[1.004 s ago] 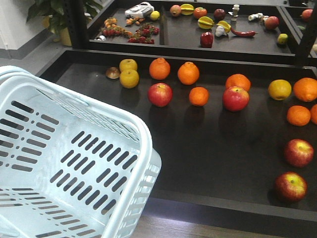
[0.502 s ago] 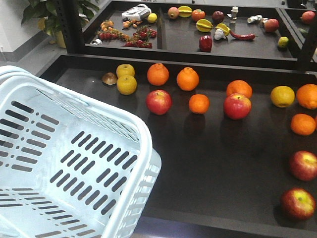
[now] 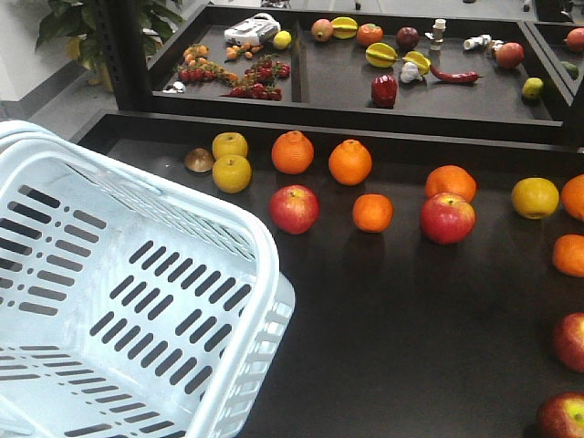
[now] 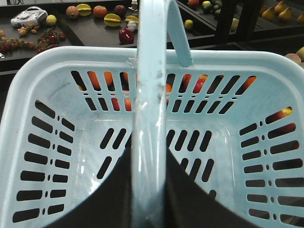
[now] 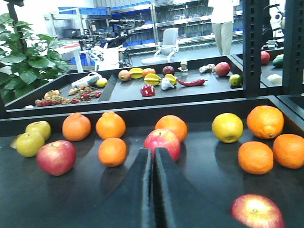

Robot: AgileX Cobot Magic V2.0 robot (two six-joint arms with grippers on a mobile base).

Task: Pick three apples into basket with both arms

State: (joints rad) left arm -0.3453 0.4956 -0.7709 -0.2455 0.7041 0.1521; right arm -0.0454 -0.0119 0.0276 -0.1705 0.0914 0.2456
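While the left hand (image 4: 148,154) grips its handle (image 4: 151,71), the basket (image 3: 262,242) hangs tilted over the worktop's (image 3: 401,310) front-left corner, slotted floor bare. The apples (image 3: 294,209) lie among oranges (image 3: 350,161) on the worktop, the clenched right hand (image 5: 153,152) pointing at one.

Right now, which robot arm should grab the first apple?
I'd pick the right one. The right gripper is empty, shut, and points straight at a red apple. The left gripper is busy holding the basket by its handle.

Bright overhead light is washing out the basket (image 3: 137,301) and glinting along its handle (image 4: 148,109); apples (image 3: 294,208) are casting soft shadows on the dark tray (image 3: 411,310); distant shelves (image 5: 190,19) are blurring.
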